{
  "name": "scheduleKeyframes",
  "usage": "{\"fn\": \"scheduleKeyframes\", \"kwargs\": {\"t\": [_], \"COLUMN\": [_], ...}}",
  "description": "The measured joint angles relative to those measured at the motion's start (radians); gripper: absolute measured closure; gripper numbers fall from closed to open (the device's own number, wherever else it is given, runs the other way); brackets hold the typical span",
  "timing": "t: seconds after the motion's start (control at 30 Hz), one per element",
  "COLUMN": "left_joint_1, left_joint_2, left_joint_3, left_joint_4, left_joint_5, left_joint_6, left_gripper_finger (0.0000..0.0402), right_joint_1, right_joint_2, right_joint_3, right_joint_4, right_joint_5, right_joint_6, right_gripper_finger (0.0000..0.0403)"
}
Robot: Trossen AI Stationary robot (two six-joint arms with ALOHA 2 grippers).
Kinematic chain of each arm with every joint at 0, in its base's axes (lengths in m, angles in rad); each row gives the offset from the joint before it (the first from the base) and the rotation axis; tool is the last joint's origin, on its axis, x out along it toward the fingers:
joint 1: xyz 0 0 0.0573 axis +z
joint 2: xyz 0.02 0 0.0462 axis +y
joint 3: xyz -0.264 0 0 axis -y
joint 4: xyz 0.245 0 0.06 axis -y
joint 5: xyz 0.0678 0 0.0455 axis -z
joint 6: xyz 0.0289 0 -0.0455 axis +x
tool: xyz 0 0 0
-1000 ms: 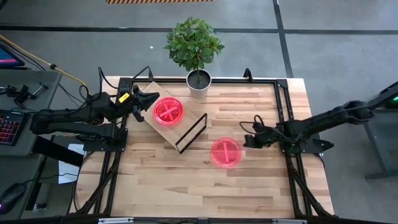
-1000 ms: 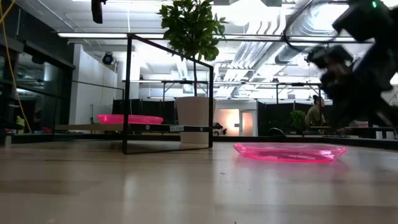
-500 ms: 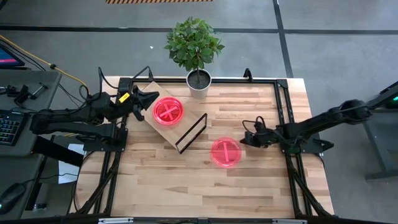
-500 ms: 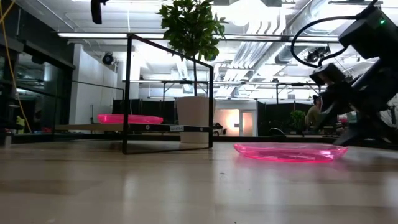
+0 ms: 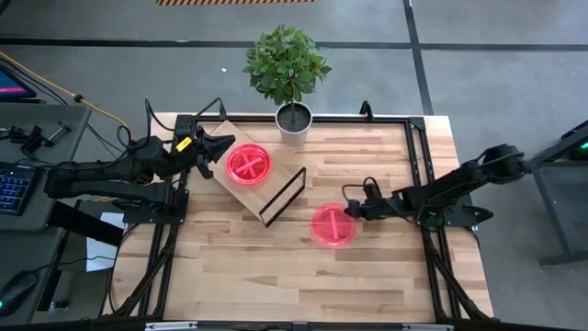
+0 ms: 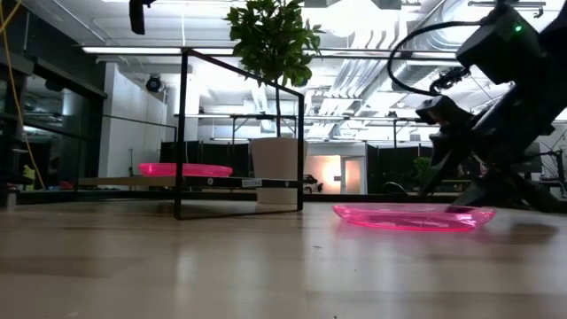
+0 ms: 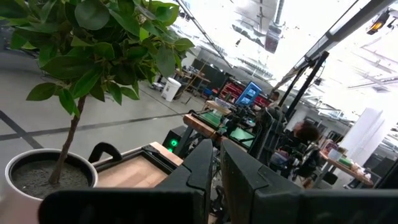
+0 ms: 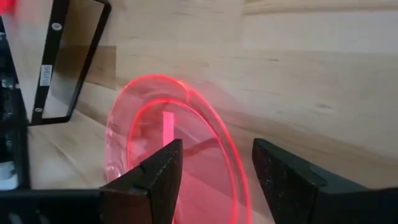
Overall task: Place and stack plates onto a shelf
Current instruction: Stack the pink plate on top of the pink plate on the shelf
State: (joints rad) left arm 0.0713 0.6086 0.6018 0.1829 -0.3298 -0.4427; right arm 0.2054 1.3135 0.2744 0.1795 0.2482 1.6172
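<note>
While potted plant point(image 5: 288, 69) flanks shelf point(image 5: 241, 175), wire frame point(image 5: 282, 197) separates plates point(image 5: 333, 225).

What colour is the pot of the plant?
White; the pot shows best in the high view.

Low cam: I see one pink plate point(image 6: 414, 216) flat on the tabletop point(image 6: 266, 266), right of centre. Right pincer point(image 6: 456, 177) hangs low over its right rim; can't tell contact. Second plate point(image 6: 185, 169) sits on the shelf board point(image 6: 190, 182), black wire frame point(image 6: 239, 133) beside it, potted plant point(image 6: 276, 133) behind.
</note>
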Motion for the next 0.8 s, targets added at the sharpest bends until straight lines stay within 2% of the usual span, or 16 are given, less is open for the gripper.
{"fn": "scheduleKeyframes", "kwargs": {"t": [0.17,0.27,0.33,0.47,0.5,0.8], "left_joint_1": [0.0,0.0,0.0,0.0,0.0,0.0], "left_joint_2": [0.0,0.0,0.0,0.0,0.0,0.0], "left_joint_3": [0.0,0.0,0.0,0.0,0.0,0.0], "left_joint_4": [0.0,-0.001,-0.002,-0.003,-0.003,-0.003], "left_joint_5": [0.0,0.0,0.0,0.001,0.001,0.002], "left_joint_6": [0.0,0.0,0.0,0.0,0.0,0.0], "left_gripper_finger": [0.0378,0.0378,0.0378,0.0378,0.0378,0.0378], "right_joint_1": [0.005,0.005,0.005,0.007,0.006,-0.002], "right_joint_2": [0.072,0.097,0.103,0.093,0.085,-0.079], "right_joint_3": [0.051,0.062,0.063,0.059,0.059,0.055], "right_joint_4": [-0.015,-0.026,-0.038,-0.062,-0.068,-0.13], "right_joint_5": [0.048,0.052,0.049,0.035,0.028,-0.056], "right_joint_6": [-0.01,-0.013,-0.014,-0.028,-0.039,-0.124], "right_gripper_finger": [0.021,0.0235,0.027,0.0375,0.0388,0.0401]}}
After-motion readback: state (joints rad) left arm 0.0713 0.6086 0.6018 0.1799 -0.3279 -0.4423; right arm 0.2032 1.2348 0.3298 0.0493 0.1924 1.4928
